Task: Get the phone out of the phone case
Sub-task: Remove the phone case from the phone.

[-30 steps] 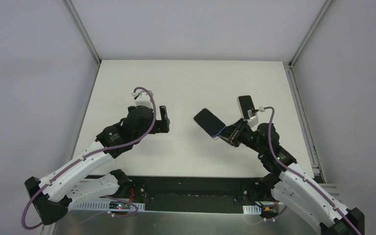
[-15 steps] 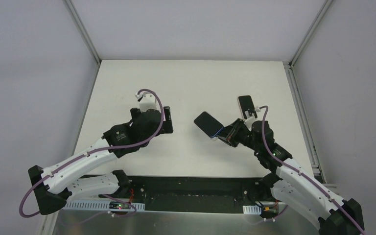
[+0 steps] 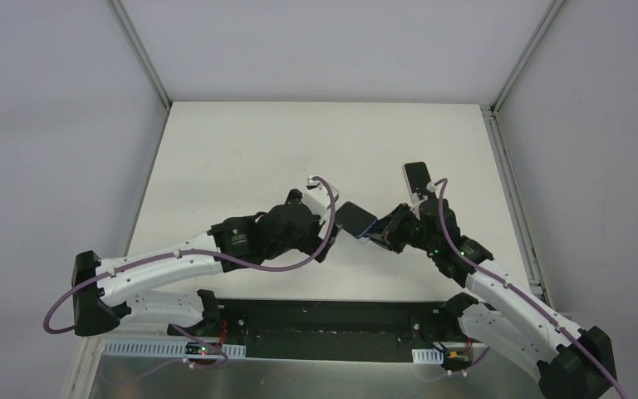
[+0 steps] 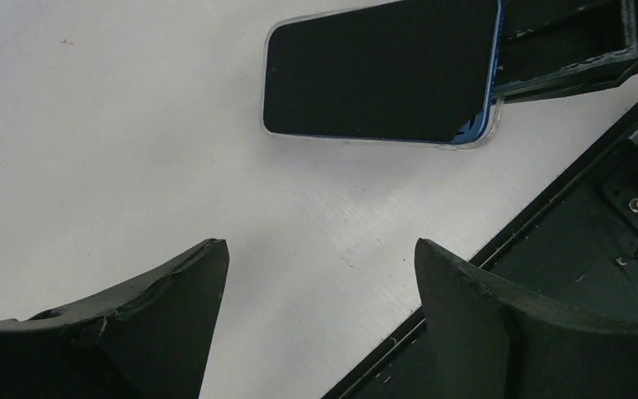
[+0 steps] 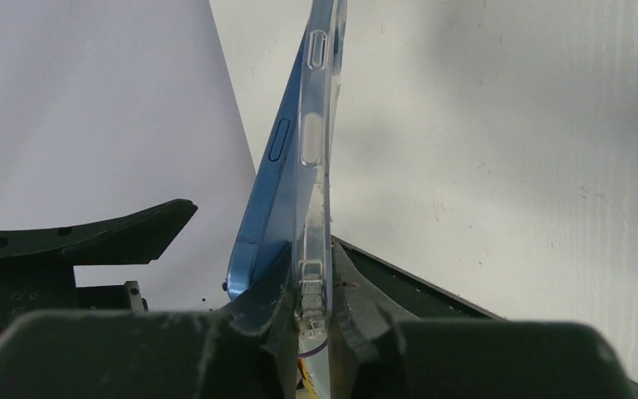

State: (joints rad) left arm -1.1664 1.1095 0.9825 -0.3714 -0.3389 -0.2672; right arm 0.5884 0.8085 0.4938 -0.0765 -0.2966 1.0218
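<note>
The phone (image 3: 354, 218), black screen up with a blue rim, sits in a clear case and is held tilted above the table centre. My right gripper (image 3: 381, 232) is shut on the case's near end. In the right wrist view the jaws (image 5: 307, 278) pinch the clear case (image 5: 316, 141), and the blue phone (image 5: 267, 187) splays away from the case at that end. My left gripper (image 3: 331, 224) is open just left of the phone. In the left wrist view its open fingers (image 4: 320, 274) hang over bare table, with the phone (image 4: 382, 71) ahead of them.
A second small dark phone-like slab with a white edge (image 3: 416, 176) lies on the table behind my right wrist. The table's near edge and the dark trough (image 4: 598, 216) run close below the phone. Grey walls enclose the white table (image 3: 241, 150).
My left arm has swung right across the table until its open gripper is next to the phone. My right gripper has lowered the phone slightly.
</note>
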